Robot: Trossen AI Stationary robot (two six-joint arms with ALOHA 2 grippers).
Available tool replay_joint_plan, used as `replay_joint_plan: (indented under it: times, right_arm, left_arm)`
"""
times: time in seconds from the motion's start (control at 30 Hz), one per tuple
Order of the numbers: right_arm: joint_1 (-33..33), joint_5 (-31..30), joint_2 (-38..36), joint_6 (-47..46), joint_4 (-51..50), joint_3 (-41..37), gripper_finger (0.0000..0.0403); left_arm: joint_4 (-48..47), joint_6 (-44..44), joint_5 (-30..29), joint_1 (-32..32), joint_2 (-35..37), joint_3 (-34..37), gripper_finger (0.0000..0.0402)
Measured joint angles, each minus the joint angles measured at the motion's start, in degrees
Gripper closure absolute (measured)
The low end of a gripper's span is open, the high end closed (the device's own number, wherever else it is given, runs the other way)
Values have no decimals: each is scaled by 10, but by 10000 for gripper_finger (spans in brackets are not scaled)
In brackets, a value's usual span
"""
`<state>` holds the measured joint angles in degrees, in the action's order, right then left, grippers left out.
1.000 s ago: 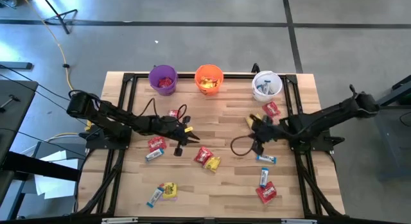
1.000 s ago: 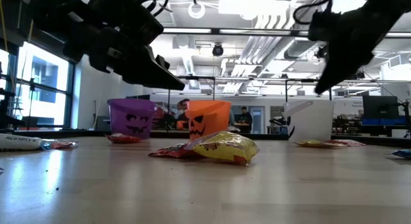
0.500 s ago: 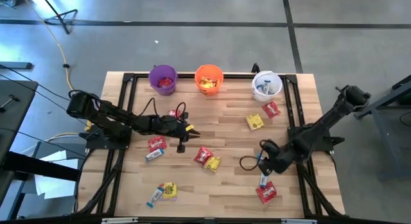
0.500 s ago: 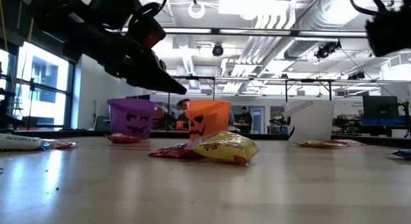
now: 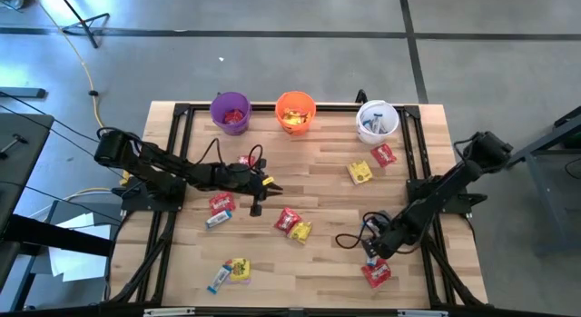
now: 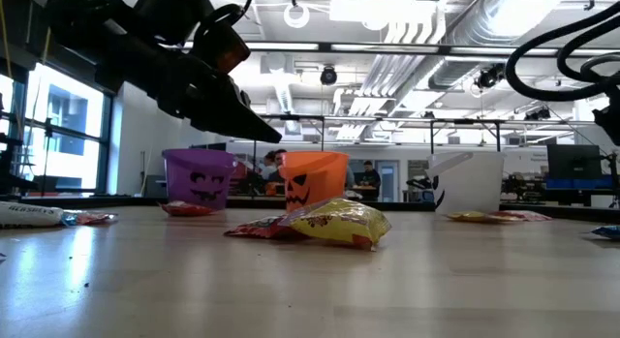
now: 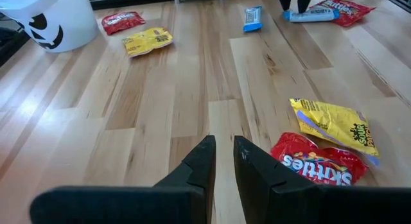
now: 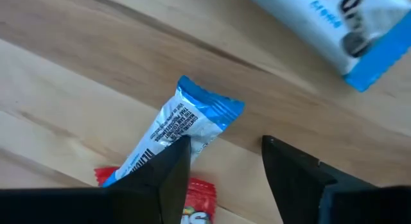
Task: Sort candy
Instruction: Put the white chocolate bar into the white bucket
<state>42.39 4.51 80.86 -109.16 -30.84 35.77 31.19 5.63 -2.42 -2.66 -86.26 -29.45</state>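
- landmark: the white bucket (image 5: 377, 120) at the far edge of the table (image 5: 318, 281); an orange bucket (image 5: 295, 112) and a purple bucket (image 5: 231, 112) stand in line beside it.
- right gripper (image 5: 374, 249): low over the near right part of the table, well apart from the white bucket; jaws apart and holding nothing; its wrist view shows them set over the end of a blue-and-white bar (image 8: 168, 131).
- that bar lies flat on the wood, one end overlapping a red packet (image 5: 377, 274); a second blue bar (image 8: 334, 28) lies just beside it, on the bucket side.
- left gripper (image 5: 257, 200): raised over the middle of the table, far from the white bucket; jaws nearly together, nothing between them.
- remaining candy: a red and yellow pair (image 5: 294, 224) ahead of the left gripper, a yellow packet (image 5: 359, 173) and a red one (image 5: 384, 155) near the white bucket, others scattered toward the near left.
- handling, as judged: the bar looks light, thin and slippery in its wrapper, with a soft crimped end; a pinch across its narrow width near the middle should hold better than the end, and should avoid lifting the red packet with it.
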Motion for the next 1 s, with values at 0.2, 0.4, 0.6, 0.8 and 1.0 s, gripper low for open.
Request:
replay_joint_plan:
  times: [0.2, 0.4, 0.6, 0.8, 1.0]
  right_arm:
    - [-2, -7, 0, 3, 6, 6, 233]
    - [-27, -27, 0, 59, -3, 30, 249]
    - [-40, -28, 0, 90, -7, 51, 245]
    - [-40, -2, 18, 99, 2, 46, 209]
    - [-49, 6, 59, 141, 84, 47, 212]
  left_arm:
    - [0, 1, 0, 0, 0, 0, 360]
    - [0, 5, 0, 0, 0, 0, 360]
    - [-1, 5, 0, 0, 0, 0, 360]
    - [-1, 5, 0, 0, 0, 0, 360]
    - [-1, 5, 0, 0, 0, 0, 360]
